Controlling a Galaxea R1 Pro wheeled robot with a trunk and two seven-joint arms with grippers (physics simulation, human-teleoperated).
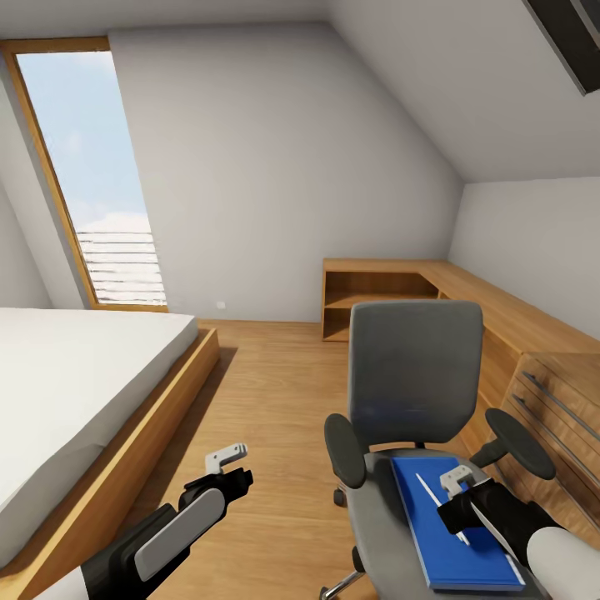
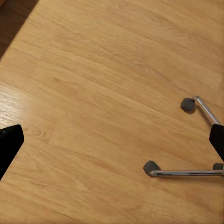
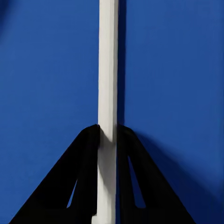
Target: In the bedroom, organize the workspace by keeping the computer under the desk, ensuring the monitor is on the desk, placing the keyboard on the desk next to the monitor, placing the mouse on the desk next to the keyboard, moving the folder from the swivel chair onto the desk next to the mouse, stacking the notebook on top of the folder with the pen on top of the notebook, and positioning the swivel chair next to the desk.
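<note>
Right tool (image 1: 457, 492) clamped on the pen (image 3: 108, 70) over the blue folder (image 1: 433, 533) on the swivel chair (image 1: 414, 375) at five o'clock; left tool (image 1: 229, 467) apart, idle; next, lift it clear.

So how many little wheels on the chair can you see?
3. Three castors show in the left wrist view, some also under the swivel chair in the head view. More may be hidden.

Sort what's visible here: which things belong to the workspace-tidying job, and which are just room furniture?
Job items:
- swivel chair
- folder, lying on the chair seat
- pen, gripped by the right gripper over the folder
- left gripper, open above the floor

Just there:
- bed
- window
- wooden shelf unit
- wooden drawers
</note>
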